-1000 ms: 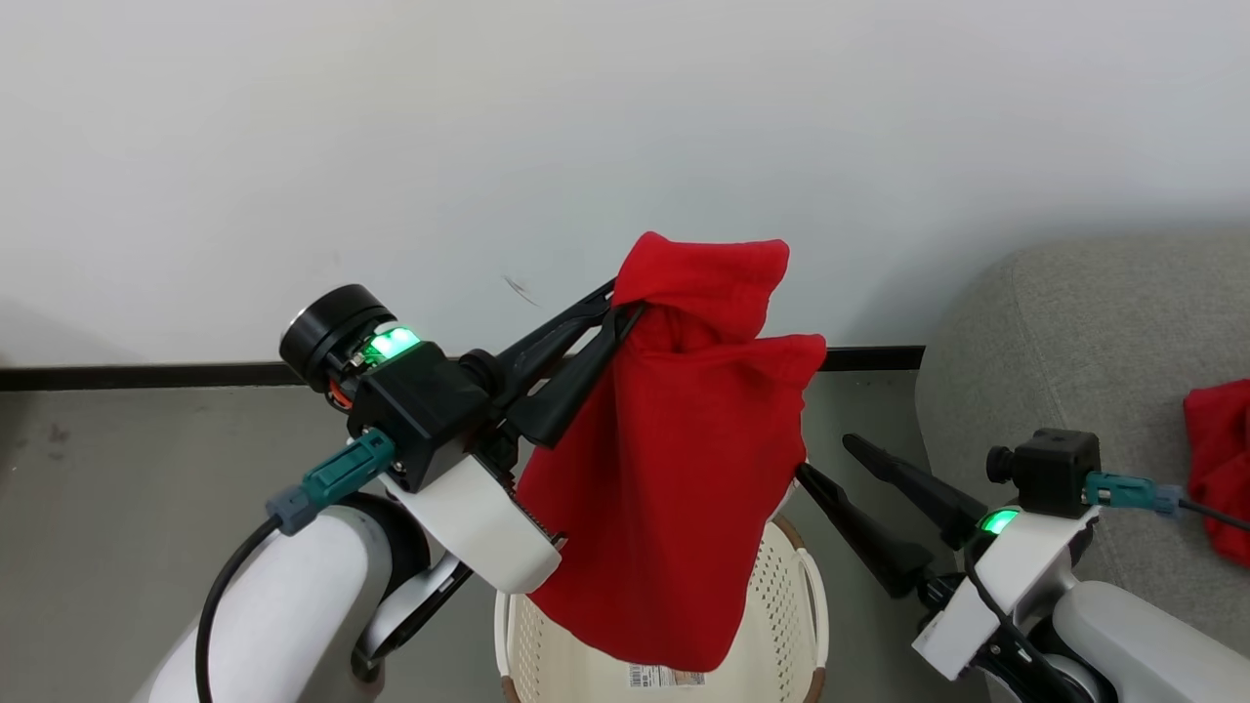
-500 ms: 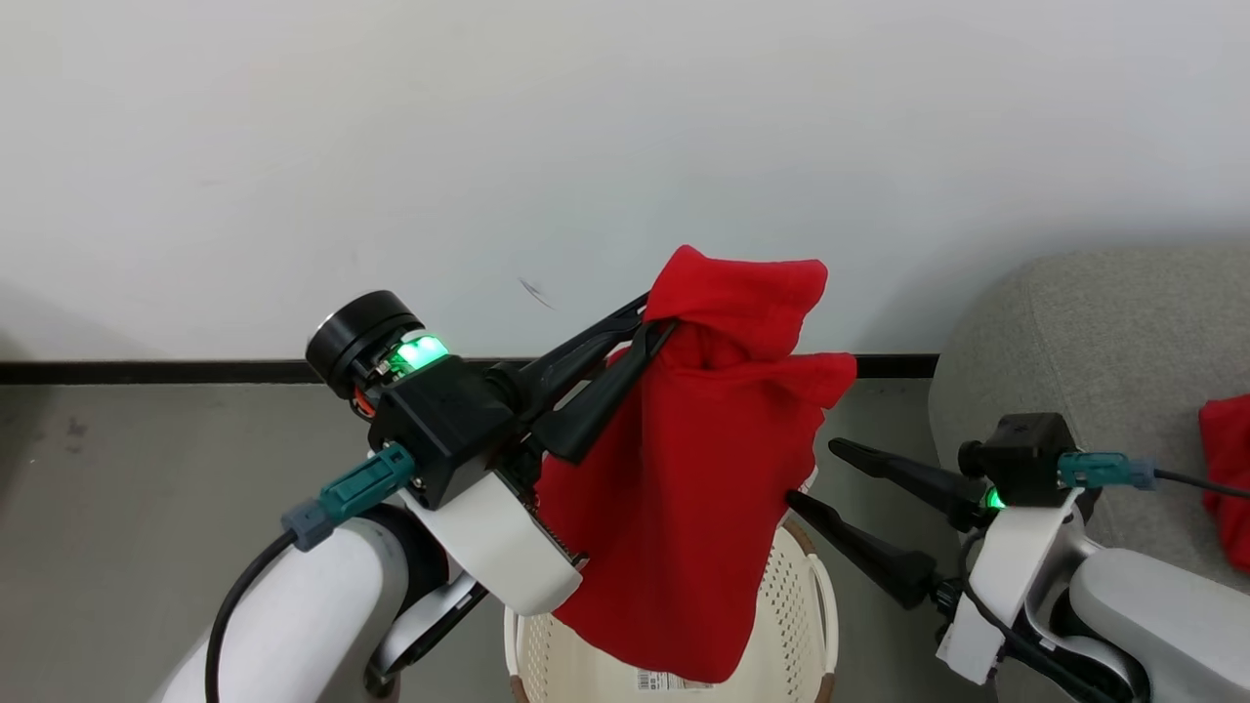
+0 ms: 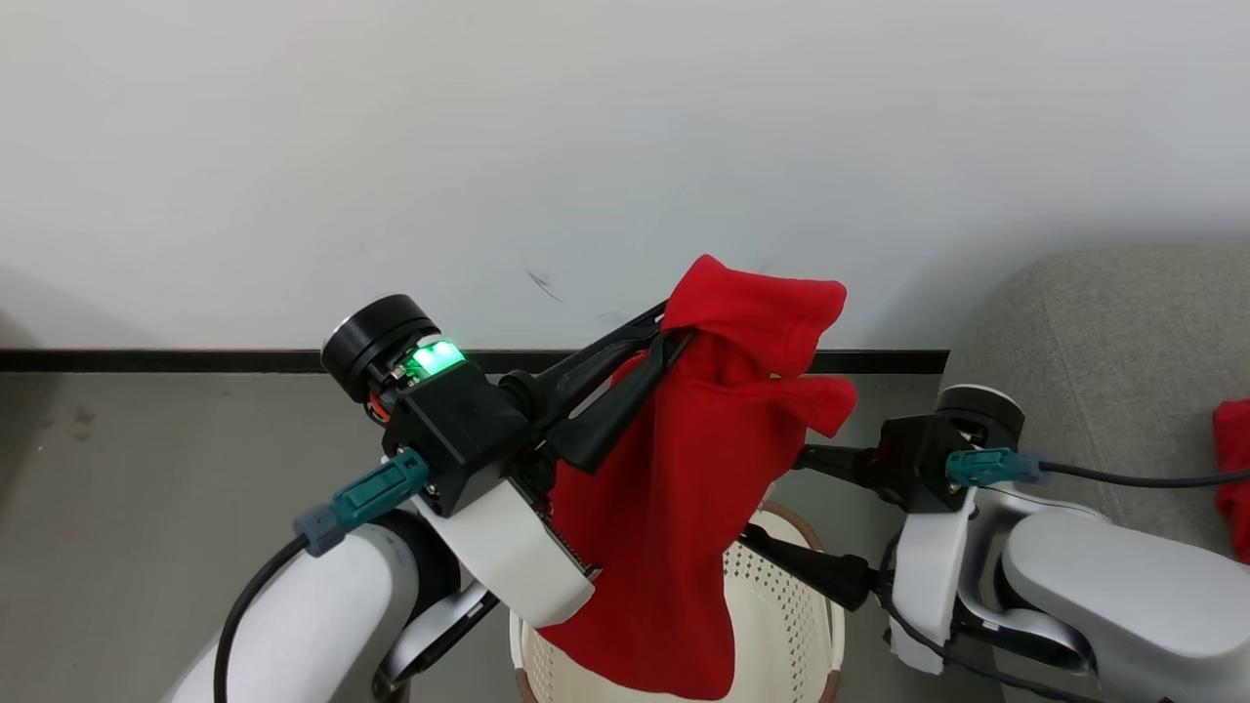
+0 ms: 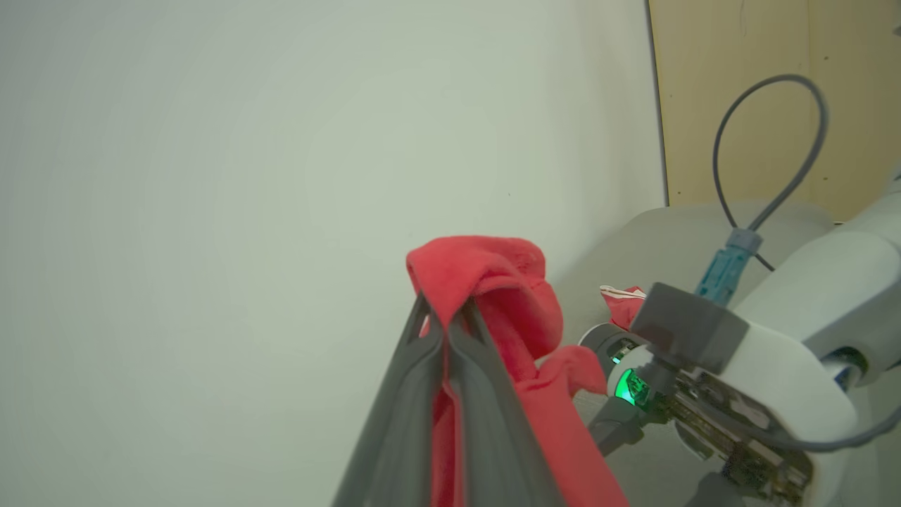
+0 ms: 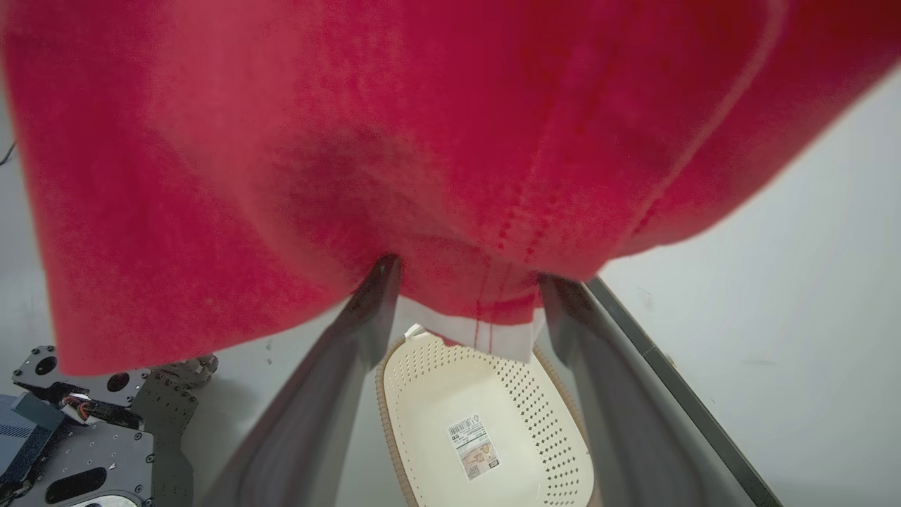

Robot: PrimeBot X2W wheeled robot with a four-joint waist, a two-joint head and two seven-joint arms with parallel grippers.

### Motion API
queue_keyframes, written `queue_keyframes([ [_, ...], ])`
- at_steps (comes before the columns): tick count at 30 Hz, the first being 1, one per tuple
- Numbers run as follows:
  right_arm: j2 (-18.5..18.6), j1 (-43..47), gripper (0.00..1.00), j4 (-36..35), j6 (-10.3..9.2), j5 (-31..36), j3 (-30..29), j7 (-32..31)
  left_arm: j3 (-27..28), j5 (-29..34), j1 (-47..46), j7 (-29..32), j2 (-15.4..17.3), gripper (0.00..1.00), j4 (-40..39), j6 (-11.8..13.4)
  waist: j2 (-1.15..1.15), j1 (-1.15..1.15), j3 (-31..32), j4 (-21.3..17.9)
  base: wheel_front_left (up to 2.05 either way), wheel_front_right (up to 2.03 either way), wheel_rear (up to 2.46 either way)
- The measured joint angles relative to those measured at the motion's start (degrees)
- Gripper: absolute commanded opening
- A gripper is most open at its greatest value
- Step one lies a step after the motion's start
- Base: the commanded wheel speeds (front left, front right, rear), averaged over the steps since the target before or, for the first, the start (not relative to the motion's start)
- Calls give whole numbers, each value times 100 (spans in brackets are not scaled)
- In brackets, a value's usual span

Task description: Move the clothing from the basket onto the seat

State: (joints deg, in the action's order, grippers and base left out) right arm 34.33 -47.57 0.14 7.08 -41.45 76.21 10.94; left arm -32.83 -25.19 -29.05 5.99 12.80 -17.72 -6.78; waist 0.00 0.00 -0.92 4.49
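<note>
Two red garments are in sight. One red garment (image 3: 684,488) hangs in the air, pinched near its top by the left gripper (image 3: 672,327). Its fingers are pressed together on a fold of the cloth, and in the left wrist view the fabric bunches over their tips. From there the cloth drapes straight down over the basket (image 3: 791,610), which stands on the floor (image 3: 146,508) by the white wall (image 3: 586,146). A label (image 5: 473,436) shows on the basket's bottom.

The right gripper (image 3: 781,503) comes in from the side with its fingers spread wide apart, gripping nothing. Their tips meet the hanging cloth low down, and a white band (image 5: 464,331) at the hem lies between them.

The other garment (image 3: 1232,469) lies on the grey sofa (image 3: 1104,332), off to the robot's right and well apart from the basket. Seen from the left wrist, it has a thin pale edge.
</note>
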Motion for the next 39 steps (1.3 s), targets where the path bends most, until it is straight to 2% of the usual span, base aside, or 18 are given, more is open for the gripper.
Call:
queue_keyframes([
  [4, -277, -143, 99, 67, 0, 124, -98, 115, -5, -1, 1, 1, -8, 0, -9, 0, 0, 0, -36, 13, 0, 0, 0],
  [5, -328, -168, 95, 96, 0, 170, -113, 125, -5, -1, 1, 5, -9, 0, -9, 1, 0, 0, -46, 16, 0, 0, 0],
  [7, -433, -210, 76, 177, 0, 180, -143, 178, -4, -4, 1, 7, -9, 0, -9, 1, 0, 0, -64, 19, 0, 0, 0],
  [9, -523, -213, 48, 245, 0, 199, -151, 227, 1, -14, 5, 7, -5, 0, -9, 2, 0, 0, -82, 21, 0, 0, 0],
  [13, -651, -215, 24, 323, 0, 349, -153, 278, 23, -42, 10, 9, -4, 0, -5, 10, 0, 0, -116, 16, 0, 0, 0],
  [14, -679, -215, 16, 353, 0, 368, -153, 289, 40, -42, 12, 19, -3, 0, -1, 12, 0, 0, -124, 14, 0, 0, 0],
  [15, -700, -215, 1, 366, 0, 386, -154, 309, 58, -42, 14, 26, -1, 0, 10, 37, 0, 0, -132, 10, 0, 0, 0],
  [23, -659, -191, 0, 394, 0, 672, -175, 325, 264, -102, 150, 23, 43, 0, 182, 171, 0, 0, -176, -42, 0, 0, 0],
  [27, -493, -178, 0, 442, 0, 669, -215, 326, 366, -165, 318, -2, 69, 0, 315, 268, 0, 0, -188, -118, 0, 0, 0],
  [34, -531, 5, 0, 153, 0, 771, -1154, 327, 471, -337, 561, -131, 29, 0, 444, 364, 0, 0, -212, -267, 0, 0, 0],
  [35, -526, 62, 0, 125, 0, 804, -1285, 327, 482, -364, 602, -153, 15, 2, 461, 364, 0, 0, -217, -291, 0, 0, 0],
  [36, -517, 124, 0, 100, 0, 834, -1400, 327, 489, -388, 636, -170, -2, 16, 486, 370, 0, 0, -221, -315, 0, 0, 0],
  [37, -511, 182, 0, 75, 0, 868, -1507, 327, 489, -408, 662, -201, -15, 24, 508, 370, 0, 0, -225, -339, 0, 0, 0],
  [39, -502, 285, 0, 41, 0, 911, -1726, 327, 489, -425, 717, -222, -32, 26, 544, 371, 0, 0, -234, -385, 0, 0, 0],
])
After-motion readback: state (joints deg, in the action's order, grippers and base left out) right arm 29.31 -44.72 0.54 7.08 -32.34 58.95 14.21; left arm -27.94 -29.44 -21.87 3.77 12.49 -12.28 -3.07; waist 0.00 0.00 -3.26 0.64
